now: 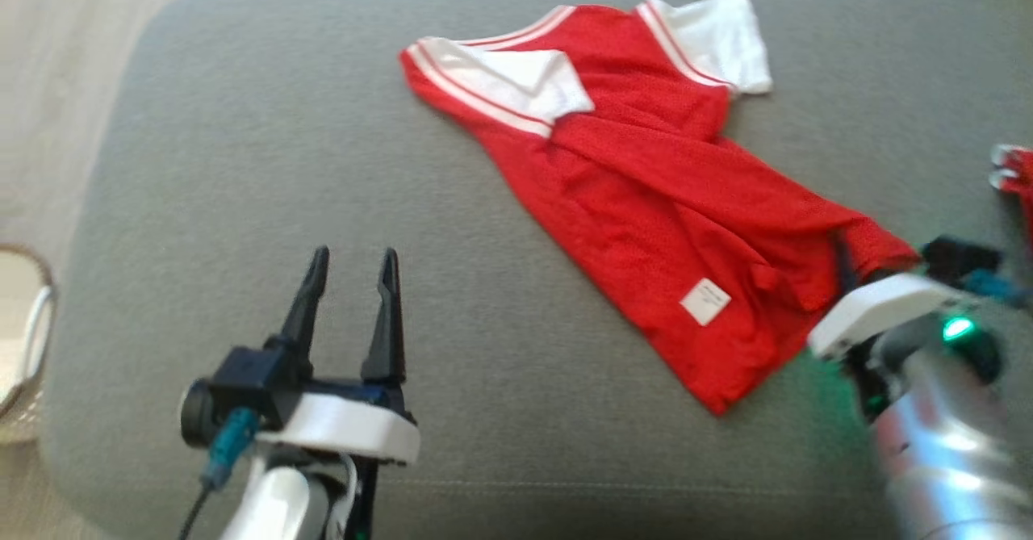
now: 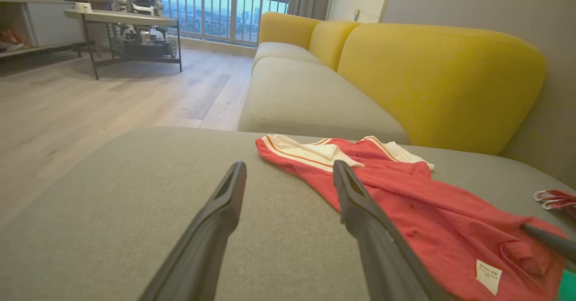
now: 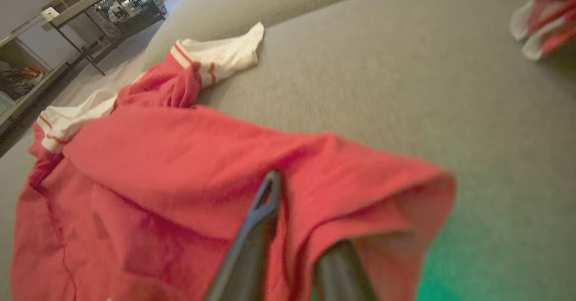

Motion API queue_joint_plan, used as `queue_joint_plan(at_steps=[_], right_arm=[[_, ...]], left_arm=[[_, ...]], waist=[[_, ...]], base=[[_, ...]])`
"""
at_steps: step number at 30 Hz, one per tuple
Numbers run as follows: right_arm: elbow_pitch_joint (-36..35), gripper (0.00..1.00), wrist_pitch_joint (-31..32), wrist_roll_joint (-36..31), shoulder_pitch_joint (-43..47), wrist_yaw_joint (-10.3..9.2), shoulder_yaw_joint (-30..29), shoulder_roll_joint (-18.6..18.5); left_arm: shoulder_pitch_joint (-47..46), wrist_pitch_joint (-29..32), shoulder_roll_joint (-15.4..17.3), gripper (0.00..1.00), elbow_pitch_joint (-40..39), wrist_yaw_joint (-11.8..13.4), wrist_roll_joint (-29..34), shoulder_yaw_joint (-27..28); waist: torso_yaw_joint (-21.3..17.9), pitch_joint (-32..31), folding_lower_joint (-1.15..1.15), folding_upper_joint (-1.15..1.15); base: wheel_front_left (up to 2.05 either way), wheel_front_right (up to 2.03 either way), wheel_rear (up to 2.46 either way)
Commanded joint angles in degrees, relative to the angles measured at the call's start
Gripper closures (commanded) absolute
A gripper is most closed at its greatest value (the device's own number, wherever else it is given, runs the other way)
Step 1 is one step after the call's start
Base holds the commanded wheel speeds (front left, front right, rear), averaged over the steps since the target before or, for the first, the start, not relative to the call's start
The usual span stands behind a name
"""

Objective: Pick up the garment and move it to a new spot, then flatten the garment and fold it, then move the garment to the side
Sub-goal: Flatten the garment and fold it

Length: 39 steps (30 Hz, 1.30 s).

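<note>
Garment [image 1: 646, 201], a red jersey with white sleeves and striped trim, lies rumpled on a grey cushion [image 1: 242, 161]. It is to the right of the left pincer [image 1: 355, 259], and its hem end is at the right pincer [image 3: 306, 215]. A white label [image 1: 704, 300] shows on the red cloth between the two pincers.

The left pincer hovers over bare cushion with its fingers wide apart and nothing between them. The right pincer has the hem at its fingers: in its wrist view one finger lies on top of the red cloth and the other sits under a raised fold. Whether they have clamped on that fold I cannot tell.

Far to the left of the left pincer, a round-rimmed basket [image 1: 24, 338] is cut by the edge of the head view. Its inside looks pale, and what it holds cannot be made out.

A second small red-and-white piece of cloth [image 1: 1013, 169] lies beyond the right pincer, well apart from the garment.

Looking along the left pincer's fingers, the left wrist view adds the room. A yellow sofa [image 2: 441, 80] stands past the cushion, with a wood floor [image 2: 90, 103] on the left. Further off are a dark-legged table [image 2: 121, 20] and a railing [image 2: 225, 8]. On the right wrist, the head view gives a green light [image 1: 958, 328], and the right wrist view shows its glow on the cushion.
</note>
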Motion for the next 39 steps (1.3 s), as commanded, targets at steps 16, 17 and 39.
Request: queue_joint_plan(at_steps=[16, 17, 39], right_arm=[[-9.58, 0.0, 1.54, -32.49, -13.5, -0.02, -24.1, -2.15], [-9.32, 0.0, 1.58, -32.92, -13.02, -0.02, -24.86, -1.51], [-11.03, 0.0, -0.36, -7.49, 1.02, -0.02, 3.58, 0.39]], left_arm=[[0.82, -0.35, -3.96, 0.0, -3.19, -4.09, 5.58, 3.02], [0.84, -0.35, -4.1, 0.0, -3.13, -4.2, 5.81, 2.95], [0.98, -0.35, -5.06, 0.0, -2.91, -5.25, 9.11, 0.45]], waist=[[5.47, 2.48, 0.0, 0.0], [5.09, 2.48, 0.0, 0.0], [0.33, 1.62, 0.0, 0.0]], base=[[0.0, 0.0, 0.0], [0.0, 0.0, 0.0], [0.0, 0.0, 0.0]])
